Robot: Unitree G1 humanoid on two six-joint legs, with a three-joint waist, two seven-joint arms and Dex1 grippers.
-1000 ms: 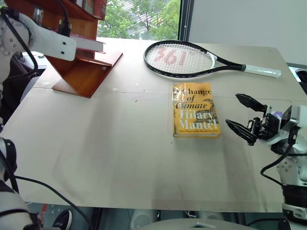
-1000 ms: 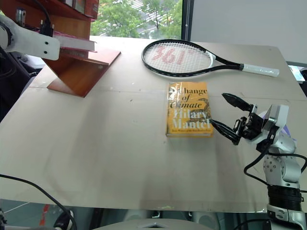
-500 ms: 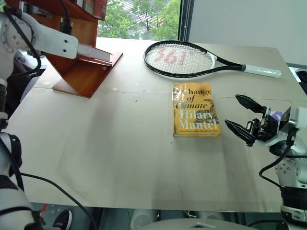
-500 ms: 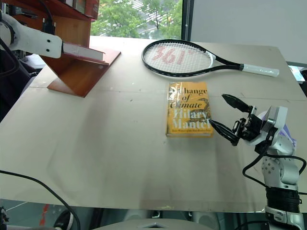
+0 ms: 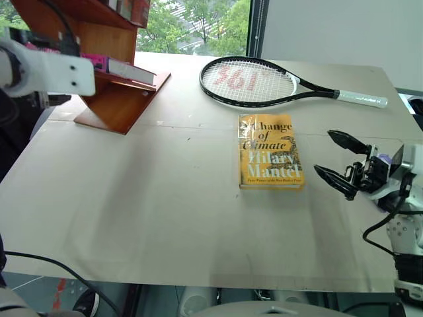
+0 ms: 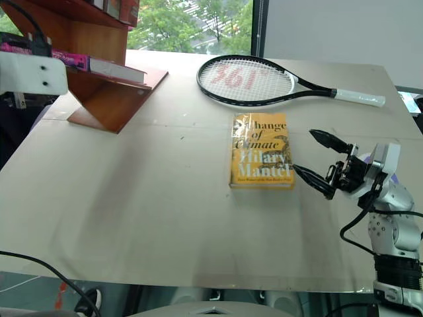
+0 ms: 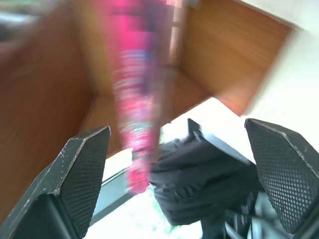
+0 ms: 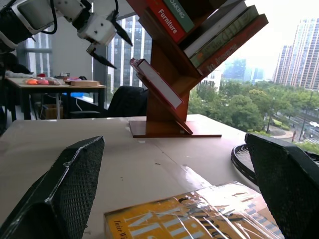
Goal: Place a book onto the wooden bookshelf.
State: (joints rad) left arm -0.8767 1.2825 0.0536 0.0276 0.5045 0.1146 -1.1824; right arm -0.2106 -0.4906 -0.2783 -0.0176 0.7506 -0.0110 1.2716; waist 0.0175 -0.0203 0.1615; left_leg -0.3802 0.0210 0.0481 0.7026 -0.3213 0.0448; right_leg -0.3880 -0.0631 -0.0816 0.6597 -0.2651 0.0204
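Note:
The magenta-pink book (image 5: 123, 67) lies on a slanted board of the reddish-brown wooden bookshelf (image 5: 112, 105) at the table's far left corner, white page edges facing the table. In the right wrist view the book (image 8: 157, 84) leans low in the shelf (image 8: 164, 117), and my left gripper (image 8: 112, 45) hangs open just behind it, apart from it. The left wrist view shows the book's pink spine (image 7: 134, 99) ahead of the spread fingers (image 7: 82, 169), nothing between them. My right gripper (image 5: 324, 152) stands open, empty, just right of the yellow book (image 5: 269, 152).
A black tennis racket (image 5: 251, 82) lies at the table's far middle, its white handle pointing right. Other books (image 8: 219, 35) fill the shelf's upper boards. The beige table (image 5: 165, 211) spreads between shelf and yellow book. A dark bag (image 7: 199, 164) sits beyond the shelf.
My left gripper opened, let go of the pink book and drew back from the shelf. The book now rests on the slanted board. The right arm has kept still.

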